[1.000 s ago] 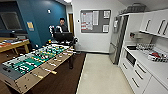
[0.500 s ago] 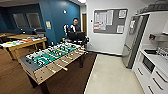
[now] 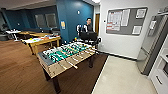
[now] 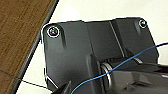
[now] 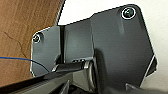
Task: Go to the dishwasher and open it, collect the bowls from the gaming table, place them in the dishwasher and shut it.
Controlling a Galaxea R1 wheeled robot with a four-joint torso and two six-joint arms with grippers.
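Head view: my camera looks across a common room whose floor is split between brown wood-grain planks on my left and pale glossy tile on my right, with a dark strip running along the join. A wooden table-football table with a green field and rods stands on the planks, close in front of me and set at an angle. Behind it and further left is the gaming table, a long counter with a yellow rim and a pale top; small coloured things lie on that top, too blurred for me to identify as the bowls. Deep blue walls close the far side of the room. A white wall carries a grey notice board with pinned papers. A person in dark clothing stands behind a dark control rig, beyond the far end of the football table. At the right edge a tall stainless-steel refrigerator stands beside white cabinet drawers.

Left wrist view: the dark plate of my arm hangs over the tile, near the plank edge; a thin blue cable crosses it.

Right wrist view: the plate hangs likewise over the plank-and-tile border. In neither wrist view can I tell how my fingers are set.
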